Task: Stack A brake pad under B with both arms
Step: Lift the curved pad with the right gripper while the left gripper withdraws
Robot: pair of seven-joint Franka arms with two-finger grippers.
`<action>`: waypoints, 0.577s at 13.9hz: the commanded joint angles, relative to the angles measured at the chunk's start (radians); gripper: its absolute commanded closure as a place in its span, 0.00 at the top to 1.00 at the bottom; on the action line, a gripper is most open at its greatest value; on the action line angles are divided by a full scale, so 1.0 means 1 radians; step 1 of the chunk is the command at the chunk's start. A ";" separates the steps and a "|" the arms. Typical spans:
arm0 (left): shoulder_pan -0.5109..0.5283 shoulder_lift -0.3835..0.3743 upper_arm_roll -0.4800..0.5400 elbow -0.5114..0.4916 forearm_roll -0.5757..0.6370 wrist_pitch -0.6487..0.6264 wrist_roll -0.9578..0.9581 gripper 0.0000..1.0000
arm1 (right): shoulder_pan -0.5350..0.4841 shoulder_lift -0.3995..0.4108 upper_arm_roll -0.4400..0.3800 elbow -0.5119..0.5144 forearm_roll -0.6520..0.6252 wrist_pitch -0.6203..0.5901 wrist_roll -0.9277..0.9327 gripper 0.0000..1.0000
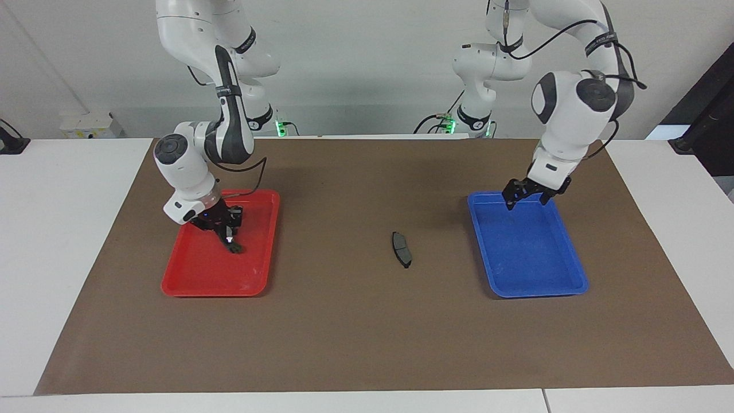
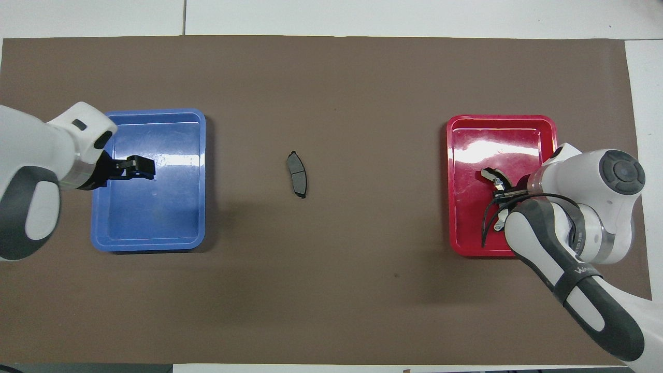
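Observation:
The A brake pad (image 1: 402,249) is a short, flat, dark grey pad lying on the brown mat midway between the two trays; it also shows in the overhead view (image 2: 297,175). B (image 2: 489,175), the long curved piece with a silver strip, lies in the red tray (image 1: 189,284), mostly covered by the right hand; one dark end (image 1: 234,248) sticks out. My right gripper (image 1: 228,232) is down in the red tray (image 2: 523,124) at B's middle (image 2: 503,192). My left gripper (image 1: 526,201) is open and empty, held over the blue tray (image 1: 550,287), and also shows in the overhead view (image 2: 142,167).
The blue tray (image 2: 155,241) at the left arm's end of the table holds nothing. The brown mat (image 1: 367,332) covers the table between and around the trays. A black cable (image 2: 486,223) hangs by the right wrist.

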 commanded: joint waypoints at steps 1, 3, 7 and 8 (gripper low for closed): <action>0.069 -0.065 -0.003 0.042 0.004 -0.094 0.106 0.98 | -0.003 -0.009 0.005 0.053 0.015 -0.088 -0.034 0.00; 0.118 -0.055 -0.003 0.135 0.004 -0.180 0.186 0.98 | 0.026 -0.004 0.010 0.146 0.016 -0.172 -0.029 0.00; 0.121 -0.019 -0.001 0.310 0.010 -0.294 0.193 0.99 | 0.170 0.038 0.010 0.296 0.013 -0.203 -0.015 0.00; 0.120 0.007 -0.001 0.379 0.011 -0.349 0.200 0.99 | 0.198 0.048 0.010 0.323 0.013 -0.206 -0.015 0.00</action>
